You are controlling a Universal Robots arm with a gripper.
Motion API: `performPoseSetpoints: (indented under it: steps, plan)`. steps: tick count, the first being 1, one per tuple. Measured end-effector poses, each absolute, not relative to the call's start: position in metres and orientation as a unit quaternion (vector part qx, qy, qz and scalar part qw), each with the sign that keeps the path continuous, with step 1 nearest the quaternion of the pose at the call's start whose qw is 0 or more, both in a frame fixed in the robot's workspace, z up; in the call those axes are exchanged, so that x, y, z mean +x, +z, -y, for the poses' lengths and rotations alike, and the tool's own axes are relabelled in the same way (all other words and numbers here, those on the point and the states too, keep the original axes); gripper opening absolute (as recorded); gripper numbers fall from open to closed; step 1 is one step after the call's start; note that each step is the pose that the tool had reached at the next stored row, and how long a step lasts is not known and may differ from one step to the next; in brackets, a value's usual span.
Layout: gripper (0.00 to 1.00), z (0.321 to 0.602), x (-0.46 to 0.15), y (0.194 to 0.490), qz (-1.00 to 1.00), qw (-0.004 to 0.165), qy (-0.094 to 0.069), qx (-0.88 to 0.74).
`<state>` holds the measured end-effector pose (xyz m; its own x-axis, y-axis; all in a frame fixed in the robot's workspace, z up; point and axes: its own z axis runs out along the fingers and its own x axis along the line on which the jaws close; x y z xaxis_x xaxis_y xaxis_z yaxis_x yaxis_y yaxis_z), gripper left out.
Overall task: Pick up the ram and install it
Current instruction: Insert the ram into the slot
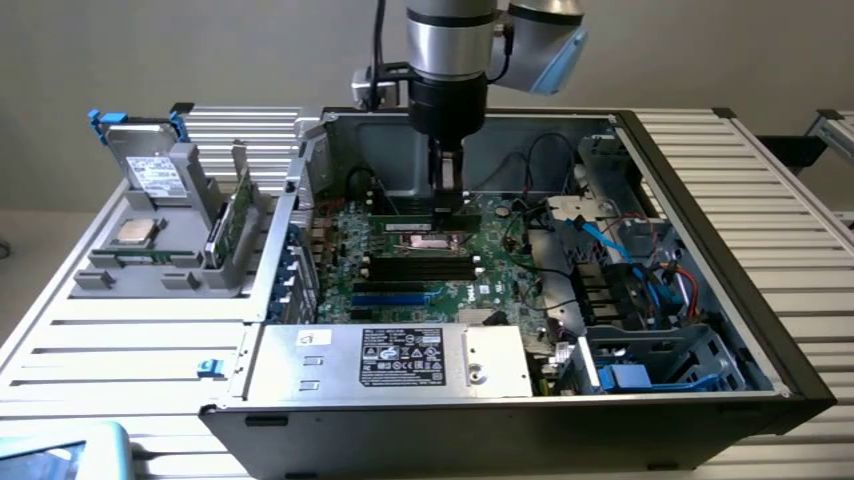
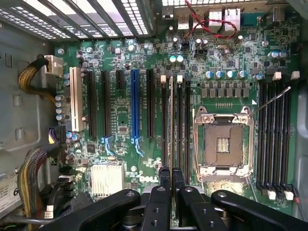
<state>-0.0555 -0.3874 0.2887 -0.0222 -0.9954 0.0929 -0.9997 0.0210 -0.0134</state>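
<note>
The gripper (image 1: 450, 203) is down inside the open computer case (image 1: 694, 170), over the motherboard (image 1: 501, 270). From the exterior view, the ram (image 1: 400, 214) looks like a thin green strip by the fingers. On that view's left, outside the case, a grey rack (image 1: 147, 280) holds a boxy drive (image 1: 150, 168) and a silver chip (image 1: 135, 232).

In the wrist view, the gripper (image 2: 171, 171) is pinched tight on the ram (image 2: 171, 120). The ram is held on its edge above the board, next to the square processor socket (image 2: 224, 144).
</note>
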Motion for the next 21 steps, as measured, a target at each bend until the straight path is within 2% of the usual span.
performPoseSetpoints:
  steps: [7,21]
  plan:
    - [0.13,0.387,-0.054,0.282,0.714,0.037,0.046,0.698]
    - [0.13,0.388,-0.054,0.263,0.714,0.036,0.044,0.698]
